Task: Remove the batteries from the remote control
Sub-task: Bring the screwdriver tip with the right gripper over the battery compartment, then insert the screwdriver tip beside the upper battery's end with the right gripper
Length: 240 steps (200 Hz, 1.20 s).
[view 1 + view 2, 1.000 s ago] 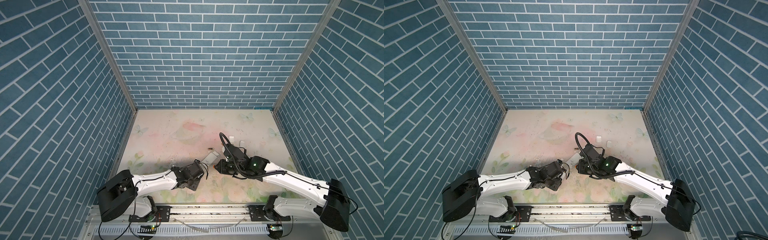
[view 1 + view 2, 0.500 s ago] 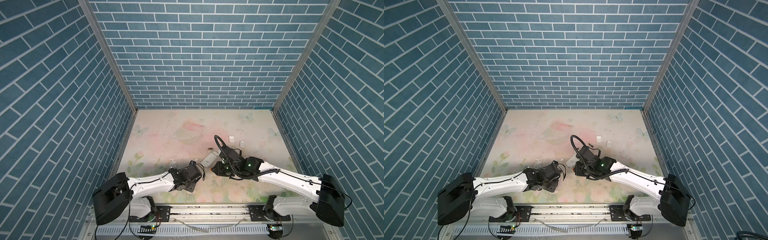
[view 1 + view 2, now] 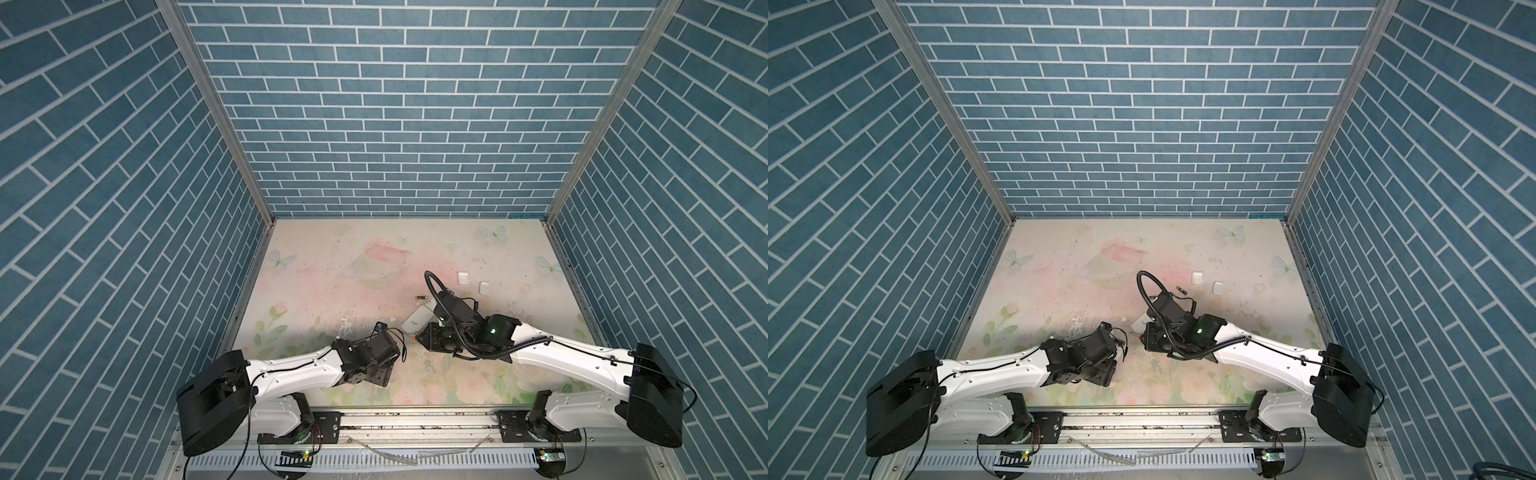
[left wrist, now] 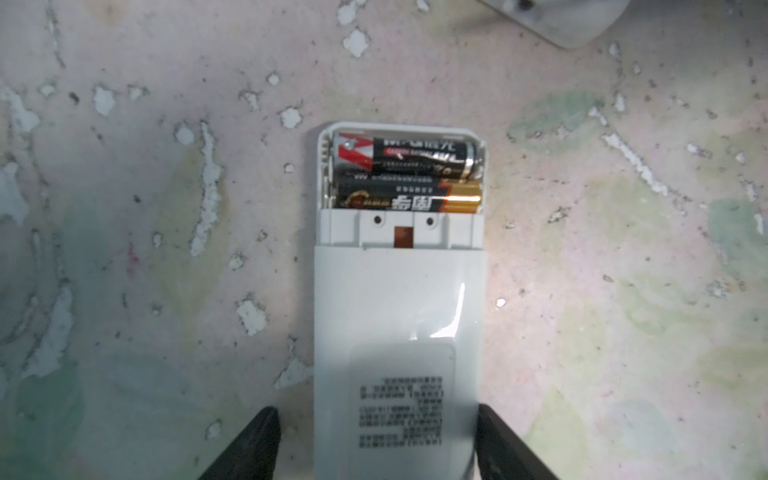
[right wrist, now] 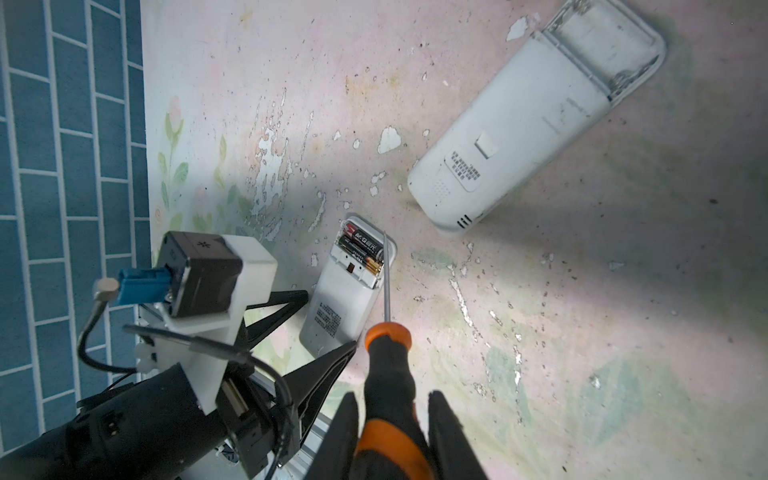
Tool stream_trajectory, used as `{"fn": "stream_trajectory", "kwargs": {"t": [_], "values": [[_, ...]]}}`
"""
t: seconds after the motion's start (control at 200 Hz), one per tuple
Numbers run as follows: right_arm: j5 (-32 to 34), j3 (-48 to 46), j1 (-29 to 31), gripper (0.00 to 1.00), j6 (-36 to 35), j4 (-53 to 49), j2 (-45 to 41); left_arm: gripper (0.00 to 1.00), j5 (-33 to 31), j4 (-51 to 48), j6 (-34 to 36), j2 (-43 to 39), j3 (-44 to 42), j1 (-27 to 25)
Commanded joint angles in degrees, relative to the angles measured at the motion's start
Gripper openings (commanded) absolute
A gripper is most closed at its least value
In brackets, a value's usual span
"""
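A small white remote control [image 4: 399, 316] lies back-up on the table with its cover off. Two batteries lie side by side in its bay, one black with a red end [image 4: 405, 156] and one black with a gold end [image 4: 409, 195]. My left gripper [image 4: 374, 415] straddles the remote's label end, open, with a gap beside one finger [image 4: 257, 436]. My right gripper [image 5: 392, 397] is shut on an orange-and-black screwdriver [image 5: 388, 374]. The screwdriver's thin shaft [image 5: 386, 278] reaches the edge of the battery bay [image 5: 361, 249]. In both top views my left arm hides the small remote.
A larger white remote [image 5: 519, 133] [image 3: 417, 322] lies back-up with an empty open bay, just beyond the right gripper. Two loose batteries lie behind it. Two small white covers [image 3: 462, 278] [image 3: 483, 287] sit further back right. The front rail runs close in front of the left gripper.
My left gripper's jaws have widened off the small remote. The right arm has swung a little left and towards the front with the screwdriver.
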Motion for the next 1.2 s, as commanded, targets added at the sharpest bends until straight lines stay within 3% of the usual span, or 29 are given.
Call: {"fn": "stream_trajectory", "kwargs": {"t": [0.0,0.665,1.195], "values": [[-0.1,0.36,0.57,0.0,2.18,0.78,0.79,0.75,1.27,-8.47,-2.83,0.79,-3.72,-0.08],[-0.8,-0.7,3.71,0.0,5.91,1.21,0.91,0.58,1.56,-6.34,-3.87,-0.75,-5.35,-0.37],[-0.85,0.44,4.07,0.0,5.84,4.98,5.23,0.53,1.7,-5.99,-3.82,-2.06,-5.98,-0.49]]}}
